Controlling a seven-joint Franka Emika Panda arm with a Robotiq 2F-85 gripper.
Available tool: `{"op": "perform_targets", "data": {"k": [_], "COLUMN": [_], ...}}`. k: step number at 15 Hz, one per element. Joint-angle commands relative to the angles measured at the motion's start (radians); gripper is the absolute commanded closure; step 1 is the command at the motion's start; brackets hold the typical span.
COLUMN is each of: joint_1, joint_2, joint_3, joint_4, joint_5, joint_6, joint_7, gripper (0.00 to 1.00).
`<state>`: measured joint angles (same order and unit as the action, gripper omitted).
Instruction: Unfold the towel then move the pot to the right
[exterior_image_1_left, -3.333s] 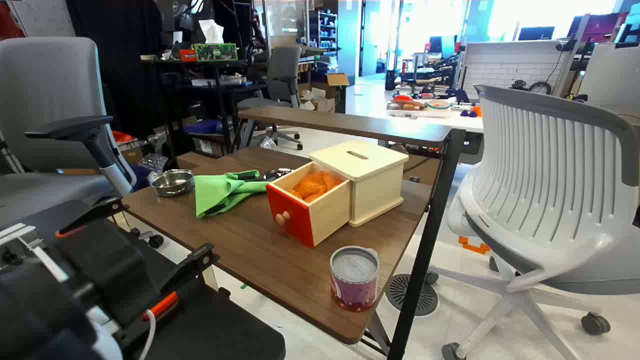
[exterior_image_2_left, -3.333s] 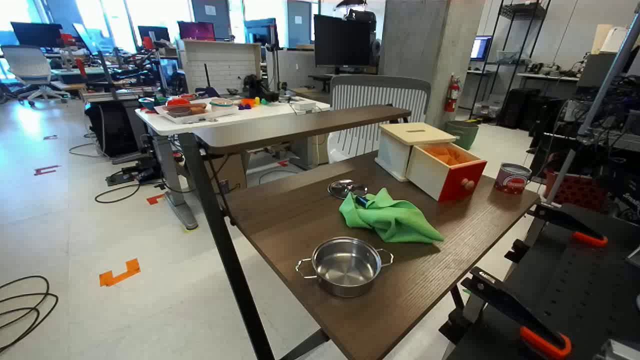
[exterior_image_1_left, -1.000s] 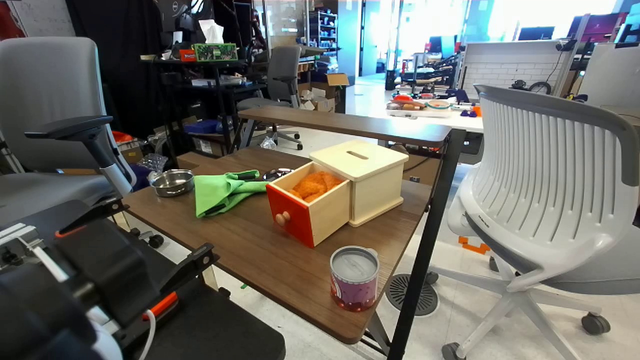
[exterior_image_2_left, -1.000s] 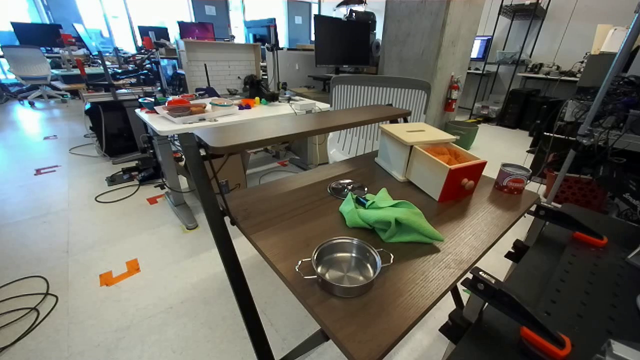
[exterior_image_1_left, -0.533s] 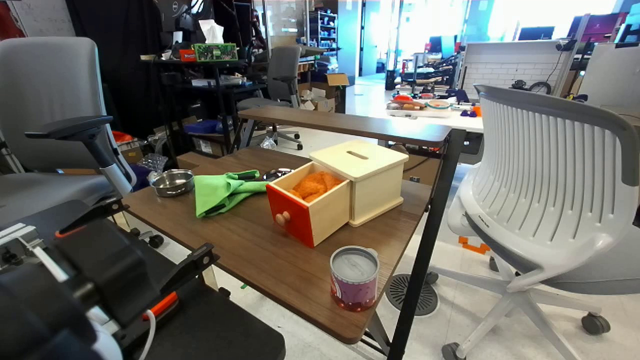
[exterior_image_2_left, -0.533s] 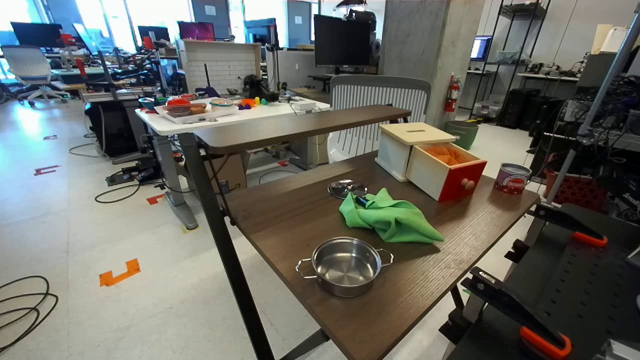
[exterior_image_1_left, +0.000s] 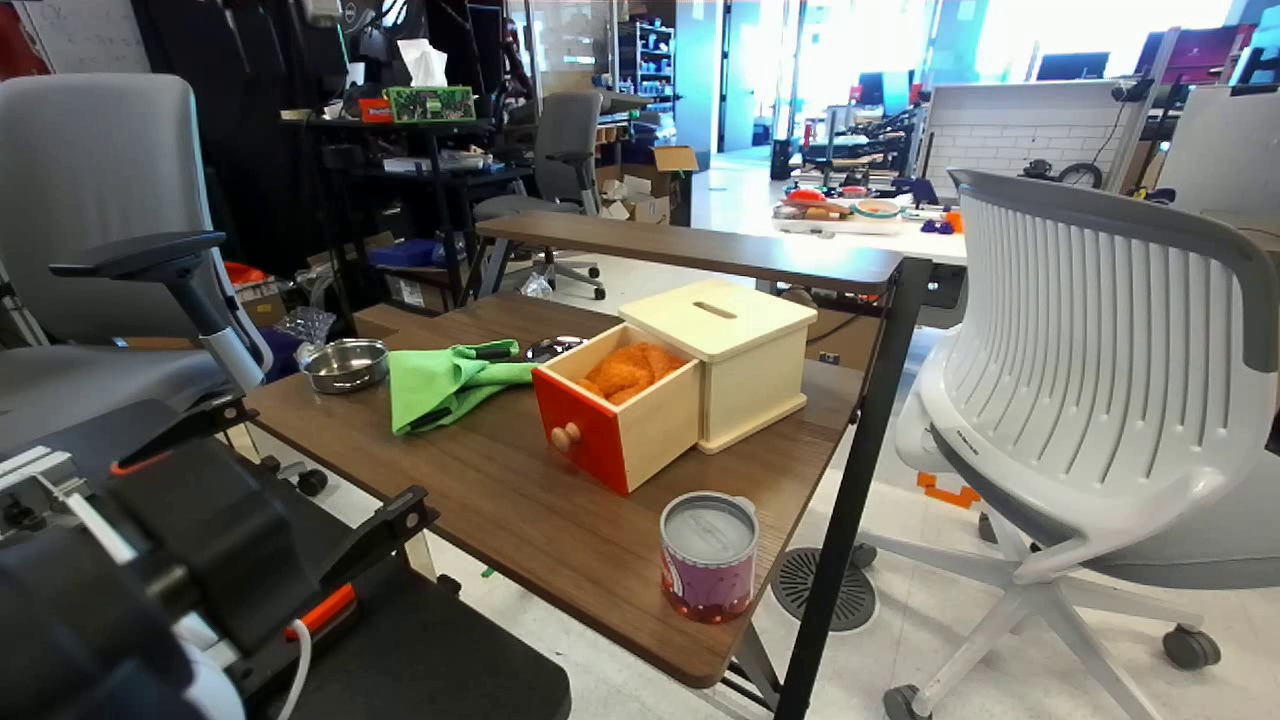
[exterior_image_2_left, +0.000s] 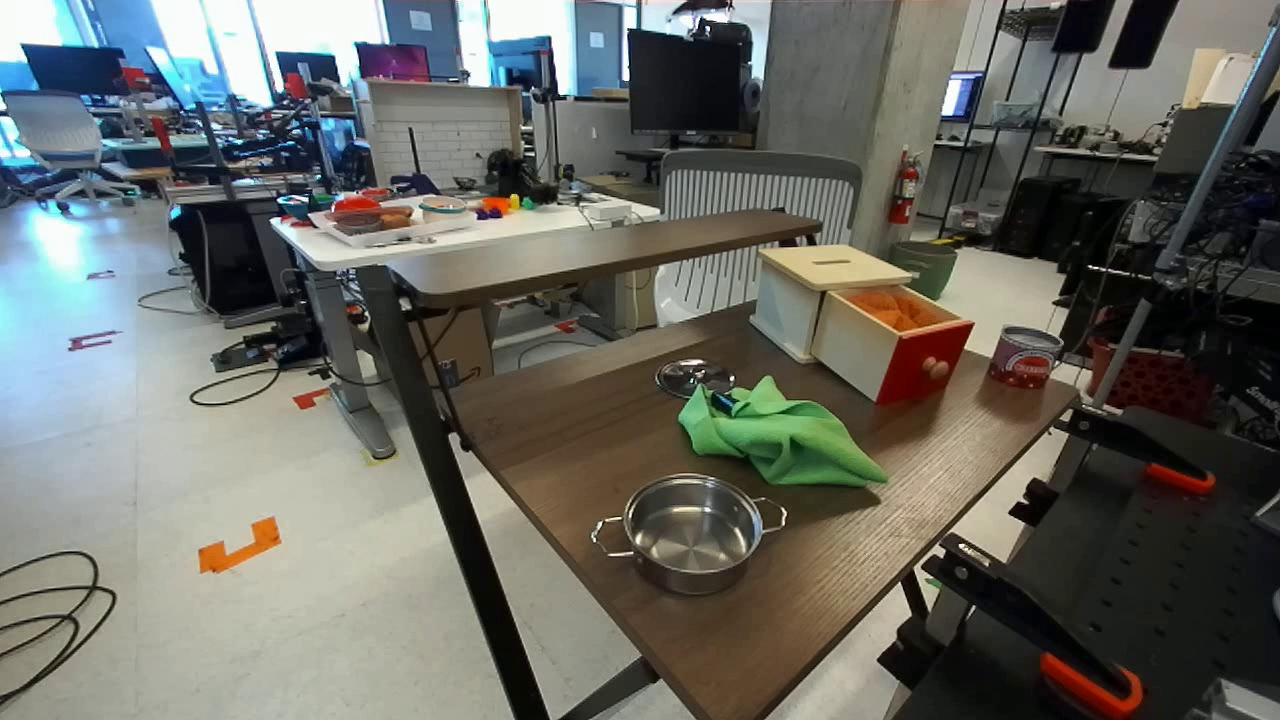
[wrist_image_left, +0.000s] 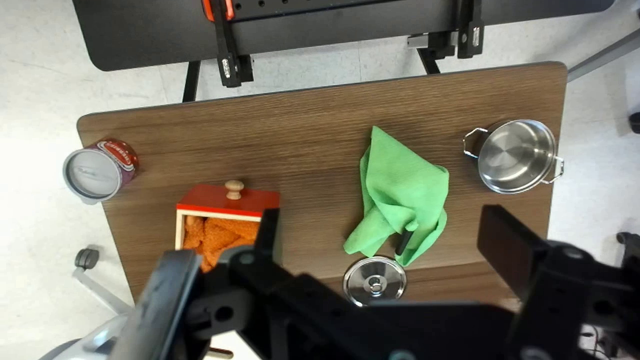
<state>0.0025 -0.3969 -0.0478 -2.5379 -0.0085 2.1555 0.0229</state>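
Two dark fingers (exterior_image_2_left: 1140, 35) now hang at upper right in an exterior view, cut off by the top edge; half a second ago they were not there. No shift noted on the table (exterior_image_2_left: 560, 430): green towel (exterior_image_2_left: 785, 438) bunched just right of centre, pot (exterior_image_2_left: 692, 535) upright lower centre, lid (exterior_image_2_left: 694, 377) flat just beyond the towel. Reading: the arm is lowering to begin; neither unfolding nor pot move done. Pot uncovered, bare metal floor showing, no contents seen.

In an exterior view, a pale piece (exterior_image_1_left: 323, 11) has come in at the top edge, upper left; probably arm, too cut off to be sure. Drawer (exterior_image_1_left: 655, 430), centre, stands partly out of its box (exterior_image_1_left: 750, 370), with an orange cloth (exterior_image_1_left: 632, 370) heaped inside. Box top closed bar a slot; interior hidden. Can (exterior_image_1_left: 708, 560), lower right of centre, covered; contents unknown.

Wrist view: gripper (wrist_image_left: 382, 230) across the lower frame, jaws spread wide, nothing held; towel and lid show below through the gap. Towel right of centre, loosely folded, a dark strip (wrist_image_left: 404, 242) in its lower fold (tag or object, cannot tell). Pot at right of frame, near the towel but apart, close to the table edge. Likely next: descend to a loose towel corner. Risk: which "right" is meant is unclear; toward frame right here, little table remains beyond the pot.
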Motion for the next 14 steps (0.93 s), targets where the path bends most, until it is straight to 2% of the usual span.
{"op": "perform_targets", "data": {"k": [1,7,12,14], "joint_1": [-0.029,-0.062,-0.023,-0.01], "joint_2": [0.076,0.209,0.368,0.432], "joint_3": [-0.017,-0.033,-0.007,0.018], "joint_4": [-0.005,-0.048,-0.039,-0.034], "joint_5": [0.001,0.001,0.106,0.114], "joint_6": [0.076,0.235,0.451,0.539], "joint_7": [-0.037,-0.044,-0.041,-0.022], "gripper": [0.0,0.0,0.0,0.0]}}
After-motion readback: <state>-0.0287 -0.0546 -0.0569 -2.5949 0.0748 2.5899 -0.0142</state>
